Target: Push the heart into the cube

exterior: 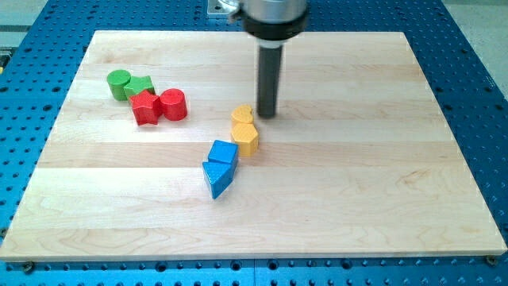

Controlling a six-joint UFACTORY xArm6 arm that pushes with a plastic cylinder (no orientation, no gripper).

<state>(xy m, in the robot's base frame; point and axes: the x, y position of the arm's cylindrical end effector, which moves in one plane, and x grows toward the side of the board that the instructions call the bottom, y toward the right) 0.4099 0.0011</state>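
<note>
Camera view shows my tip (267, 116), jawless, just right of the yellow heart (243, 115) near the board's centre, blue cube (224, 151) untouched.

1. There is only one view. It looks from above and from the front, tilted down onto the wooden board (333, 199).
2. It stands at middle nearness: the whole board fits in, with the blue perforated table (476, 87) around it.
3. The arm (272, 16) enters from the view's top and is cut by the frame.
</note>
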